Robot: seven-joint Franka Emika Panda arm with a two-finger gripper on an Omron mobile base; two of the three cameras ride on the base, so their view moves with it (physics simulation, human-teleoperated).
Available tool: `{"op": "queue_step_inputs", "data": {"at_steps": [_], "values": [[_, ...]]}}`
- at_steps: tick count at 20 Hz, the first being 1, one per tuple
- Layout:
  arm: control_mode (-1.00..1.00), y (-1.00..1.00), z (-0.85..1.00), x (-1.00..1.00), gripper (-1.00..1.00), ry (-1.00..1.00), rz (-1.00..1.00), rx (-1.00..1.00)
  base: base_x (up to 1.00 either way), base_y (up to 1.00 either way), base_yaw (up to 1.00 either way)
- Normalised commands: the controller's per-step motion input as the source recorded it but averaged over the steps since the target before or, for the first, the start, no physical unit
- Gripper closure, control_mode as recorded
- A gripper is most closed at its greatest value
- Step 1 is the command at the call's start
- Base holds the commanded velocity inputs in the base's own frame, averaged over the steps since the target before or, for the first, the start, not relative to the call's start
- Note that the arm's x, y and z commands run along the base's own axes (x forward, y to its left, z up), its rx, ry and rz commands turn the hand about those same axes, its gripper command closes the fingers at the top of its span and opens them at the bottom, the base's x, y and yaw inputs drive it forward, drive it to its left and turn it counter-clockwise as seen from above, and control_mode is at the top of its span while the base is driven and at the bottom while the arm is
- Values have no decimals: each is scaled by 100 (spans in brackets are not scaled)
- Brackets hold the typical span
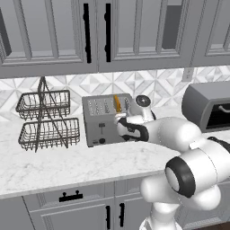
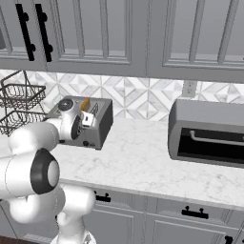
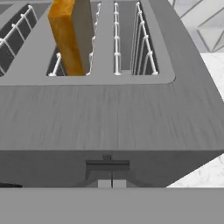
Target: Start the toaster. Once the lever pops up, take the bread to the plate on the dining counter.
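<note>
The grey four-slot toaster (image 1: 102,120) (image 2: 97,125) stands on the marble worktop against the tiled wall. The bread (image 1: 117,103) (image 2: 85,104) (image 3: 70,35) stands upright in one of its slots, with its orange crust sticking well above the top. My gripper (image 3: 112,183) (image 2: 87,120) is shut, and its tips are pressed together just above a dark lever (image 3: 107,165) on the toaster's front face (image 3: 109,127). Nothing is held between the fingers. The plate and the dining counter are out of view.
A two-tier wire basket rack (image 1: 45,119) stands left of the toaster. A large dark-grey rounded appliance (image 1: 209,105) (image 2: 207,131) sits to the right. Upper cabinets (image 1: 96,31) hang above, and bare marble worktop (image 2: 138,162) lies between toaster and appliance.
</note>
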Motion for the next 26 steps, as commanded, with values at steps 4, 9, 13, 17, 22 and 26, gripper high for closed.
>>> {"op": "queue_step_inputs", "data": {"at_steps": [4, 9, 13, 17, 22, 26], "values": [[-100, 0, -20, 2, 100, 0, 0, 0, 0, 0, 0], [-100, 0, -23, 3, 100, 0, 0, 0, 0, 0, 0], [-100, 0, -37, 0, 100, 0, 0, 0, 0, 0, 0], [-100, 0, -43, 0, 100, 0, 0, 0, 0, 0, 0], [-100, 0, -47, 0, 100, 0, 0, 0, 0, 0, 0], [-100, 0, -69, 0, 100, 0, 0, 0, 0, 0, 0]]}}
